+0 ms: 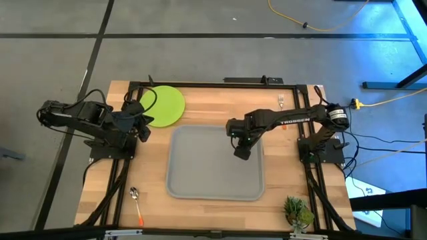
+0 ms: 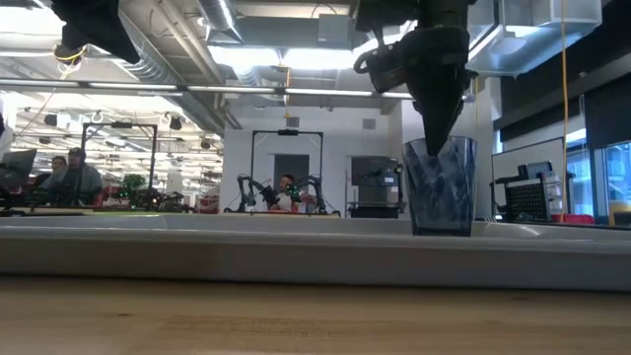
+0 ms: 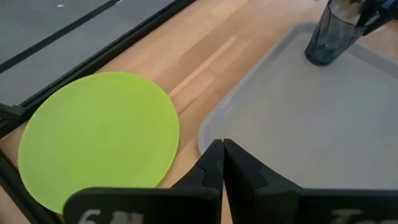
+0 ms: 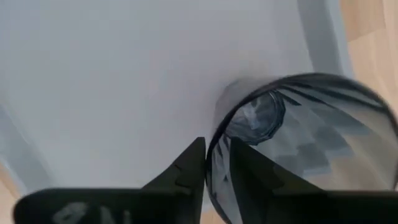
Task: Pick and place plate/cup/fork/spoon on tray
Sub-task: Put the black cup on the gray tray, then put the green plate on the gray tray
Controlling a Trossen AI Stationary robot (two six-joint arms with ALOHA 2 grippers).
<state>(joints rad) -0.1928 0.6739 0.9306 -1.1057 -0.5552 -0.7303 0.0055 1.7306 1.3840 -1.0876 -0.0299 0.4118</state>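
From above, my right claw (image 1: 241, 152) covers the cup (image 2: 440, 185). The fork (image 1: 281, 101) is small, but I can make out its tines. My wrist picture crops the cup's rim.

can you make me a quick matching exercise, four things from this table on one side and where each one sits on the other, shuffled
Things:
1. cup
2. plate
3. spoon
4. fork

Places:
A. on the bare wood near the table's front left corner
B. upright on the tray, right hand at its rim
C. on the wood beyond the tray's far right corner
D. flat on the wood off the tray's far left corner, by the left hand

Pairs: 1-B, 2-D, 3-A, 4-C
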